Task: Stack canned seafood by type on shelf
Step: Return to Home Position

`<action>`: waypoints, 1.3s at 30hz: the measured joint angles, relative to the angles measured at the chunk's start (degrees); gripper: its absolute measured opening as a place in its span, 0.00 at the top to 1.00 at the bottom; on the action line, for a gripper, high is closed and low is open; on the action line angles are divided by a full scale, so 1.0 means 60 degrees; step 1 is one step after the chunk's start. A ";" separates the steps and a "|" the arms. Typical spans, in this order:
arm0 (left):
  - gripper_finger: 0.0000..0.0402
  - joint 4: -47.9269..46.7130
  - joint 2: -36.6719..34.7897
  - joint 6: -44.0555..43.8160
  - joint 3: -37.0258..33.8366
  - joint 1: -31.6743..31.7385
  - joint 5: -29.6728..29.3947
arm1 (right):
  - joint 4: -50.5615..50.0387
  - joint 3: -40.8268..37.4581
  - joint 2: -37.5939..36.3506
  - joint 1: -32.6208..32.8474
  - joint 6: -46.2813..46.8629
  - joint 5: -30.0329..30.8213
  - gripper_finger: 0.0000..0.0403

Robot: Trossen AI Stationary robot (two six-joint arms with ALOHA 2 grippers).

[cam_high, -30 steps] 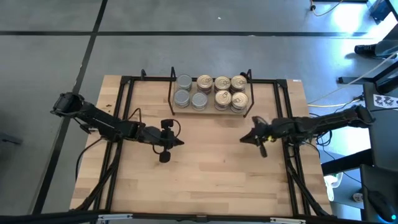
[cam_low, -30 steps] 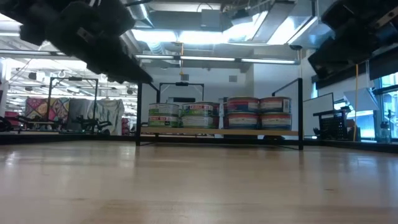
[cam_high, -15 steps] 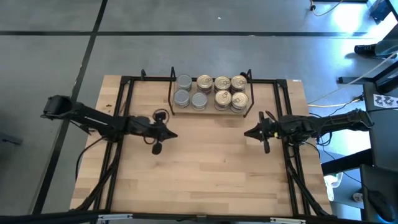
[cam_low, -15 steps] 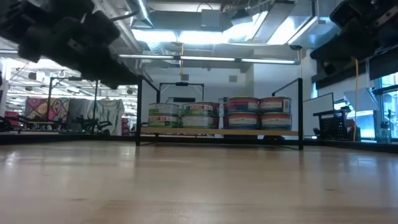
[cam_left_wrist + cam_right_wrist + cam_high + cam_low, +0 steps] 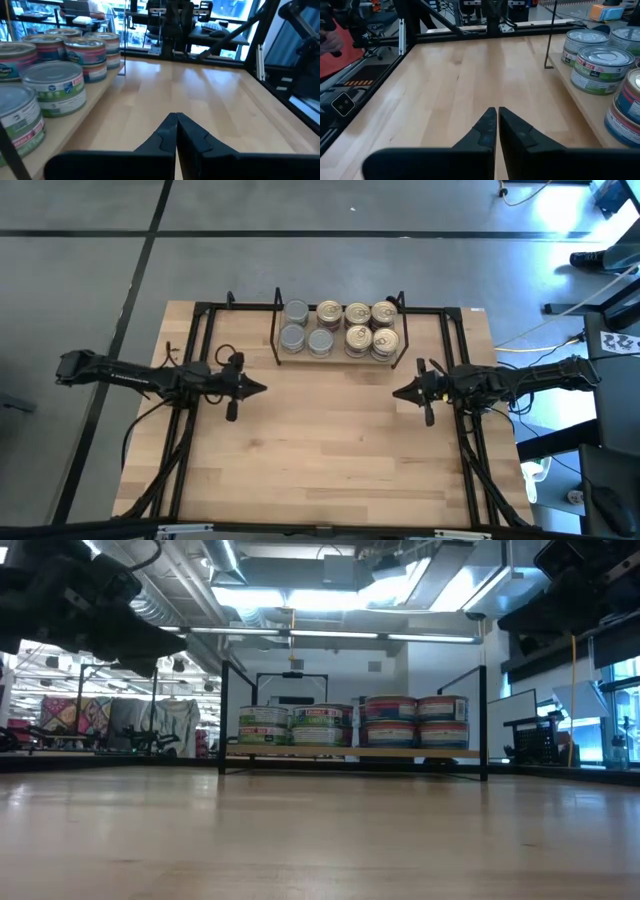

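The canned seafood (image 5: 339, 328) stands in low stacks on the shelf (image 5: 340, 355), a black wire rack with a light board at the table's far middle. Silver-topped tins (image 5: 296, 326) take its left side, gold-lidded tins (image 5: 371, 328) its right. The low view shows the stacks (image 5: 352, 722) side by side on the board. My left gripper (image 5: 262, 389) is shut, holds nothing and hovers over the table left of the shelf. My right gripper (image 5: 396, 393) is shut, holds nothing and hovers right of centre, in front of the shelf's right end. Each wrist view shows shut fingertips (image 5: 176, 118) (image 5: 497, 111) above bare wood.
A black metal frame (image 5: 200, 330) runs along the far edge and down both sides of the wooden tabletop (image 5: 330, 460). Cables trail beside each arm. The room beyond holds desks and equipment; a person's sleeve (image 5: 330, 42) shows at the right wrist view's edge.
My left gripper has drawn back toward the table's left edge, away from the table's middle, staying shut and holding nothing. My right gripper has eased slightly toward the right edge and then kept still. The tins have not moved.
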 joint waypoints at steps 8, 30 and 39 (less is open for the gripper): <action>1.00 -0.0631 -0.1440 -0.0027 -0.0380 -0.0003 -0.0117 | 0.0816 -0.1370 -0.0854 0.0000 0.0210 0.0122 0.95; 1.00 -0.3565 -0.5236 -0.0157 -0.0398 -0.0003 -0.0098 | 0.0849 -0.2736 -0.4469 0.0004 0.0175 -0.0519 0.95; 1.00 -0.3591 -0.5344 0.0066 -0.0395 -0.0022 0.0076 | 0.0875 -0.2747 -0.4357 0.0004 0.0267 -0.0517 0.95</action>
